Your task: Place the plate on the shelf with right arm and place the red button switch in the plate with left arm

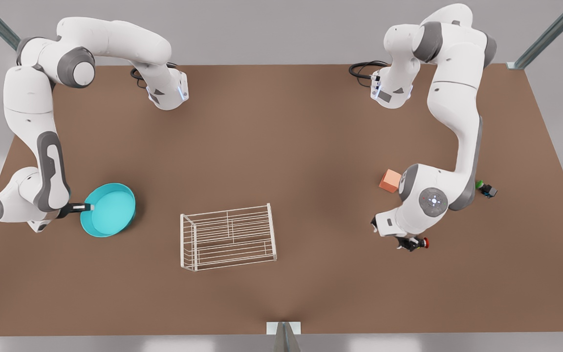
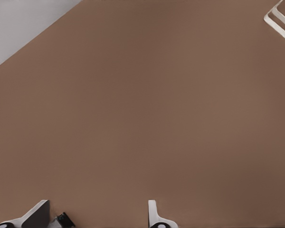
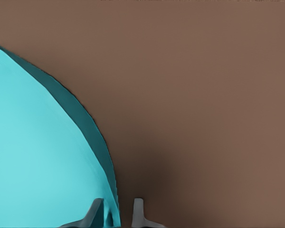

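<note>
The turquoise plate (image 1: 110, 209) is at the front view's left, tilted, its rim (image 3: 115, 199) between the fingers of my right gripper (image 1: 86, 207) (image 3: 116, 216), which is shut on it. The white wire shelf (image 1: 227, 237) stands mid-table, apart from the plate; one corner of the shelf (image 2: 280, 19) appears in the left wrist view. The red button switch (image 1: 423, 242) lies at the front view's right, right beside my left gripper (image 1: 411, 243) (image 2: 95, 218). That gripper hangs low with its fingers wide apart, and a small dark piece (image 2: 64, 219) sits next to one finger.
An orange cube (image 1: 390, 181) lies behind the left arm's wrist. A tiny green-capped switch (image 1: 486, 188) sits further to the front view's right. Bare brown table (image 1: 281, 146) stretches between the arms and around the shelf.
</note>
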`<state>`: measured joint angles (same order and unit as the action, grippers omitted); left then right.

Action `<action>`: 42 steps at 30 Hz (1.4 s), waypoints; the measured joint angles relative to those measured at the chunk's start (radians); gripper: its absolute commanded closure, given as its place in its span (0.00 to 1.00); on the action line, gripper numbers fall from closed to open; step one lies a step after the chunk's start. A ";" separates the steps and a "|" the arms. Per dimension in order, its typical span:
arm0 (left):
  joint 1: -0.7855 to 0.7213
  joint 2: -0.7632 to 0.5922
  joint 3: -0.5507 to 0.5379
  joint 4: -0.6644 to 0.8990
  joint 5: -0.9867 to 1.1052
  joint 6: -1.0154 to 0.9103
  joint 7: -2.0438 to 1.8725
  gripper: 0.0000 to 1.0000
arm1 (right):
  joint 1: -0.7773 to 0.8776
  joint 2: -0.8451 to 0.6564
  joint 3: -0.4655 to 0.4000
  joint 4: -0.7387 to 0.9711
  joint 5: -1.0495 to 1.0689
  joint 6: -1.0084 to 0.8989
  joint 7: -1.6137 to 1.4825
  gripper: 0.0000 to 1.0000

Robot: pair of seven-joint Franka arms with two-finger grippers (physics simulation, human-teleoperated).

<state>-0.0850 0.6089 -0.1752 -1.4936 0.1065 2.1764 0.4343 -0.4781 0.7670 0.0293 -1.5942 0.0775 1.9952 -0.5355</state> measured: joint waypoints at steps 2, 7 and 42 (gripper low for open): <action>0.016 0.007 0.002 -0.005 0.003 0.034 0.069 0.00 | 0.000 -0.001 0.000 0.001 0.002 0.001 -0.011 0.77; 0.057 0.016 0.002 -0.038 0.008 0.087 0.213 0.00 | 0.006 -0.027 0.005 0.046 0.000 -0.028 -0.031 0.77; 0.228 0.090 -0.011 -0.194 0.082 0.225 0.728 0.00 | 0.419 -0.028 0.451 0.365 -0.101 -0.189 0.536 0.74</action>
<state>0.1432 0.6986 -0.1864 -1.6876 0.1882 2.4012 1.1618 -0.0595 0.7390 0.4802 -1.2294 -0.0236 1.8058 0.0000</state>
